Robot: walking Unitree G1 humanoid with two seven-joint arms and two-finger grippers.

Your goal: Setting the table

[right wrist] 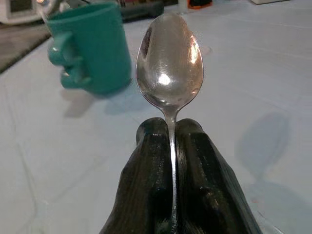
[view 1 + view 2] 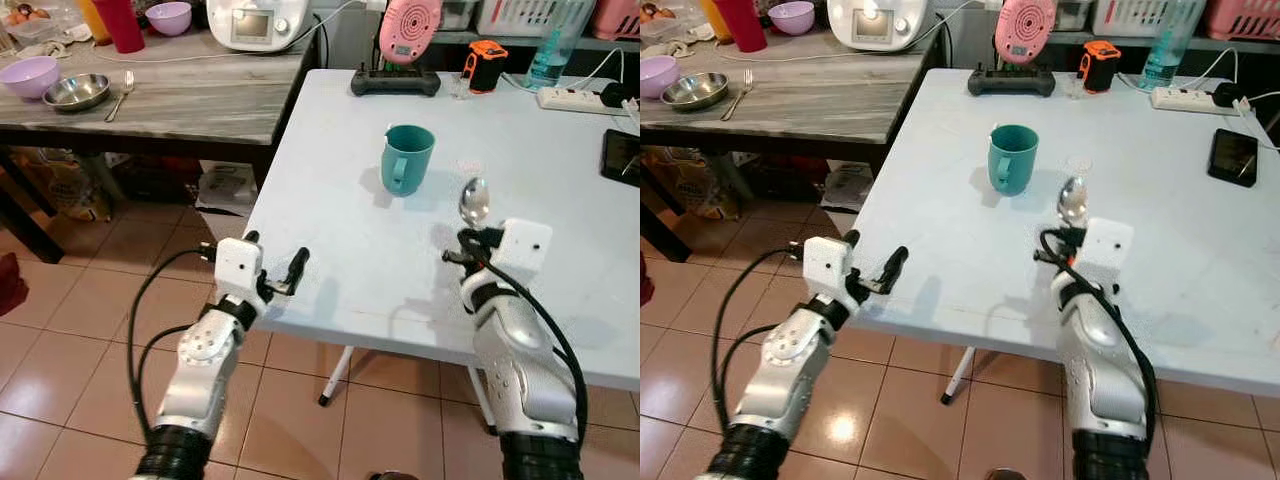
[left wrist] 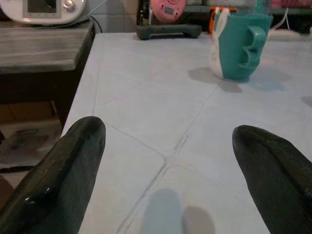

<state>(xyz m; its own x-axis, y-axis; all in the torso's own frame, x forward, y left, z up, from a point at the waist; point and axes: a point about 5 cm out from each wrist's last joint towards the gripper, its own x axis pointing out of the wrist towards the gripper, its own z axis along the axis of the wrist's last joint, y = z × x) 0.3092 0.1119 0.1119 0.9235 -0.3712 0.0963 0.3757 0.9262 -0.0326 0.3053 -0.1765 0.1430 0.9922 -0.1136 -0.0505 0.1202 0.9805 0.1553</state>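
Observation:
A teal mug (image 2: 407,158) stands upright near the middle of the white table (image 2: 330,250), its handle toward me. My right gripper (image 2: 468,242) is shut on the handle of a metal spoon (image 2: 474,201). It holds the spoon just above the tabletop, bowl pointing forward, to the right of the mug and nearer to me. The spoon (image 1: 169,63) sticks out from between the closed fingers (image 1: 195,161). My left gripper (image 2: 275,252) hovers open at the table's near left edge with nothing between its fingers (image 3: 63,170).
A grey wooden table (image 2: 190,100) to the left carries a purple bowl (image 2: 28,75), a steel bowl (image 2: 76,92) and a piece of cutlery (image 2: 119,94). At the white table's far edge stand a pink device (image 2: 408,30), a power strip (image 2: 575,98) and a phone (image 2: 622,155). Tiled floor lies below.

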